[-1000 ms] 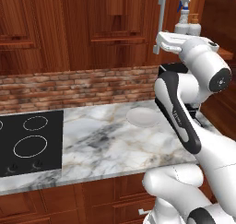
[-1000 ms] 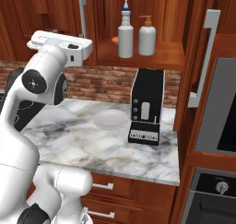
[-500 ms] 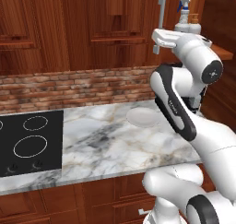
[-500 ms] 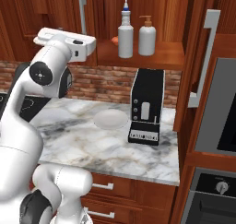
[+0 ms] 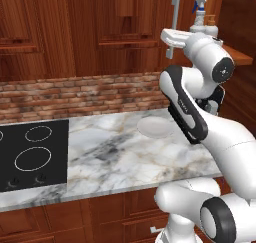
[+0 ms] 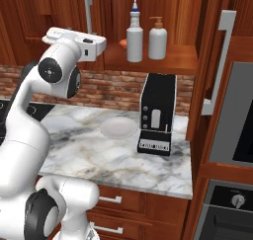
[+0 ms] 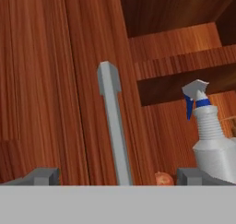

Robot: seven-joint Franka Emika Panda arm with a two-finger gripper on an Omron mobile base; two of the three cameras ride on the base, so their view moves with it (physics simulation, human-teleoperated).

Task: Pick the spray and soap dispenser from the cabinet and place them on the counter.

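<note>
The spray, a slim grey-white bottle with a blue trigger, stands on the shelf of the open cabinet. The squat soap dispenser with its tan pump stands just to its right. In the hand view my gripper is open, nothing between its fingertips, and it faces the cabinet door's silver bar handle. The spray lies off to the right in that view. In the left base view the spray and the soap dispenser show just past my hand. The marble counter lies below.
A black coffee machine stands on the counter under the shelf, with a white plate beside it. The black cooktop is at the left. A small orange thing sits on the shelf left of the spray. An oven is at the right.
My hand has risen a little and moved closer to the cabinet door and its handle. The jaws have stayed open, and the bottles have not moved.
</note>
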